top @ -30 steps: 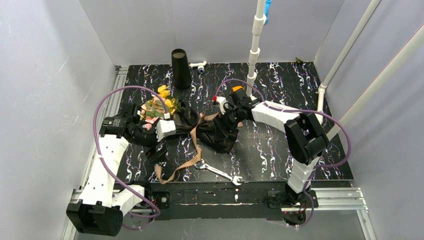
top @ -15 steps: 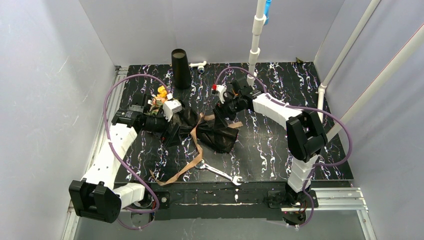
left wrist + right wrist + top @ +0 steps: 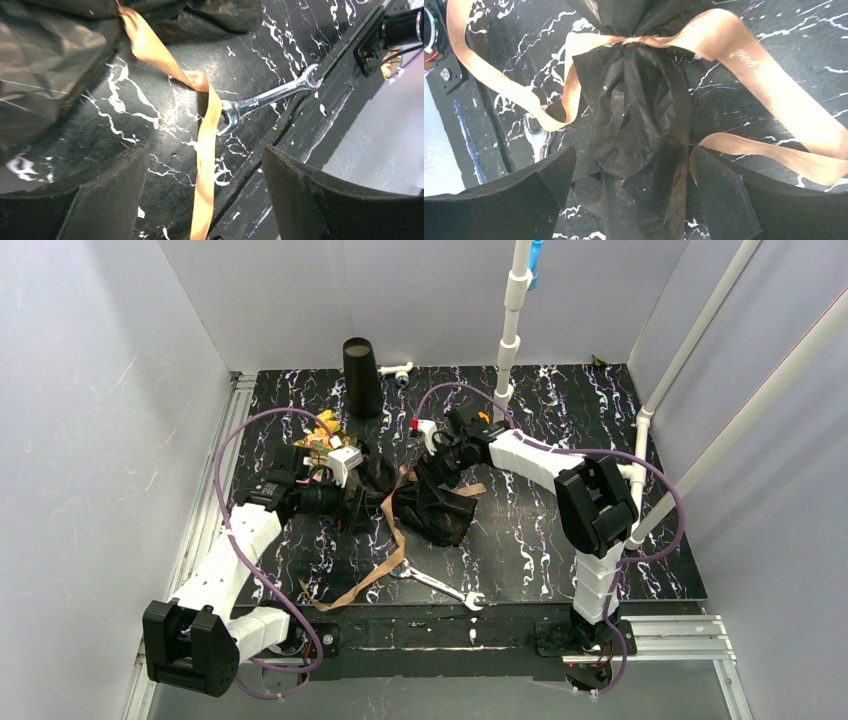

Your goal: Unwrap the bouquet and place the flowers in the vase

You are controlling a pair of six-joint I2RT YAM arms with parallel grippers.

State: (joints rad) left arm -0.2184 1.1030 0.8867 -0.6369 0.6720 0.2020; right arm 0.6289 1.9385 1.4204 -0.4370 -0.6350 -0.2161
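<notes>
1. From above, I saw the bouquet (image 3: 430,505) lying across the middle of the table (image 3: 560,540), its flowers (image 3: 325,430) toward the left arm. The vase (image 3: 360,375) stood upright well behind it.
2. On the left wrist view, the left gripper (image 3: 205,200) gaped wide and empty above the ribbon (image 3: 200,100), which crossed the wrench (image 3: 270,97).
3. On the right wrist view, the right gripper (image 3: 624,200) stood wide astride the bouquet's black wrapped end; I couldn't tell whether it touched.

Ribbon (image 3: 204,170) and wrench (image 3: 270,96) clutter the near table (image 3: 560,530) — vase (image 3: 360,380) stands apart.
</notes>
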